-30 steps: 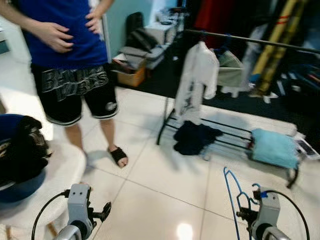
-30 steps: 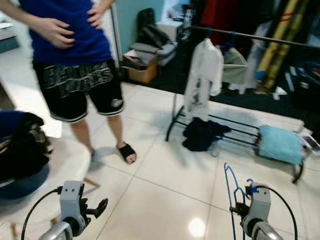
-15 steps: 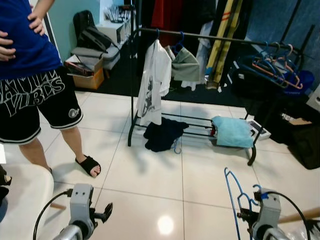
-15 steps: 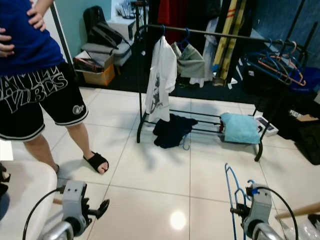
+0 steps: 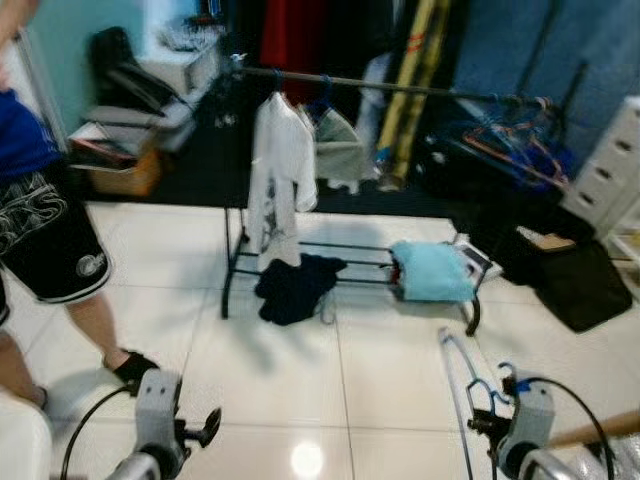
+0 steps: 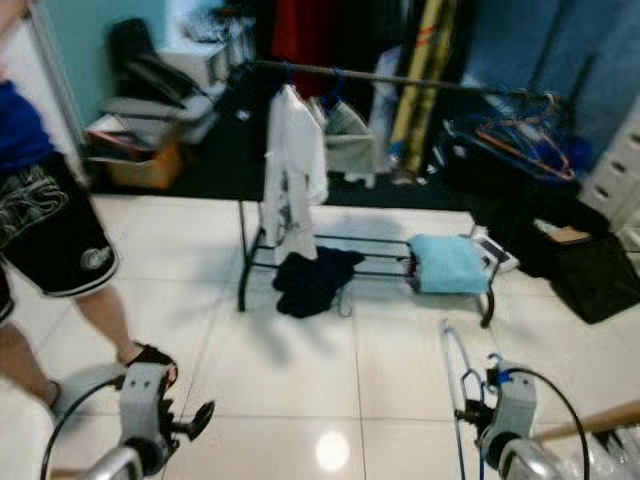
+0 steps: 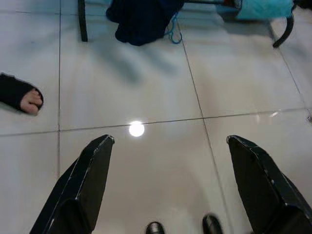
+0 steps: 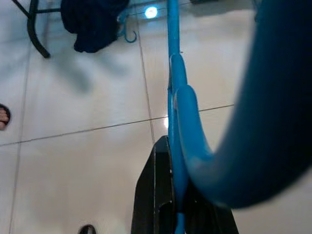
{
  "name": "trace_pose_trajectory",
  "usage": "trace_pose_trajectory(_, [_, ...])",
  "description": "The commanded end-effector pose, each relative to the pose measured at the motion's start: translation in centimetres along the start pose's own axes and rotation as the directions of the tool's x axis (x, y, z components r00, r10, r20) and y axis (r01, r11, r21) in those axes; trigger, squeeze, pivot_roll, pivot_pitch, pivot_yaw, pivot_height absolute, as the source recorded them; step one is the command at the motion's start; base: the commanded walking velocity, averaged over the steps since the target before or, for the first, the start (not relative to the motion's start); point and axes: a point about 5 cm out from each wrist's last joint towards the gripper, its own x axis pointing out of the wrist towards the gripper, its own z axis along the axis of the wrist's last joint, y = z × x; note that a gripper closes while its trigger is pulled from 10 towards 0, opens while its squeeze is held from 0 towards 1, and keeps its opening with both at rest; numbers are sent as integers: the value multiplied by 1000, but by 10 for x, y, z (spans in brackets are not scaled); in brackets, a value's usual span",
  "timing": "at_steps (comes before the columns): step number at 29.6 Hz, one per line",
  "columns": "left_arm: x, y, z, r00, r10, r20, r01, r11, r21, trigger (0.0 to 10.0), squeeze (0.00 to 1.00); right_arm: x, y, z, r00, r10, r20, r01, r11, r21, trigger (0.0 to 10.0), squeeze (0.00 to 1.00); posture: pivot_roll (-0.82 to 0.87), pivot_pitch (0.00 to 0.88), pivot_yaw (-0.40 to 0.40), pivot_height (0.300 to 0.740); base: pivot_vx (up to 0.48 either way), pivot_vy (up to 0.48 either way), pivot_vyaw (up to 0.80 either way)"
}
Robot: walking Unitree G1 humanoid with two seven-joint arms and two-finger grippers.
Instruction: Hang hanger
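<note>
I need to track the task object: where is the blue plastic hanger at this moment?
The blue plastic hanger is clamped in the right gripper, low on the robot's right, upright above the white tiled floor, short of the black clothes rack.

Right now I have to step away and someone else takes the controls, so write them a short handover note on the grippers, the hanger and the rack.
Right gripper: shut on the blue hanger, held low at the robot's right, above the floor tiles.
Left gripper: open, holding nothing, over bare floor.
Clothes rack: ahead across the tiled floor, with a white shirt hanging at its left end, other hangers bunched at its right end, dark clothing and a teal bundle on its low shelf.
A person stands on the robot's left.
Done: hanger in hand.
Left: approach the rack, raise the hanger, hook it on the rail.
</note>
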Motion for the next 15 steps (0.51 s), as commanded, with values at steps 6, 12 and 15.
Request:
trace_pose_trajectory(6, [1, -2, 1, 1000, -4, 4, 4, 1000, -6, 10000, 0, -3, -4, 2, 1000, 6, 21, -6, 999, -37, 10000, 0, -17, 0, -33, 740, 0, 0, 0])
trace_pose_trajectory(12, [0, 0, 1, 1000, 12, 9, -12, 1000, -19, 10000, 0, -3, 5, 1, 995, 99, 5, -98, 988, -118, 10000, 0, -12, 0, -37, 740, 0, 0, 665])
trace_pose_trajectory(15, [0, 0, 1, 1000, 15, 8, -15, 1000, -23, 10000, 0, -3, 6, 0, 994, 111, 1, -110, 986, -128, 10000, 0, -12, 0, -36, 740, 0, 0, 800])
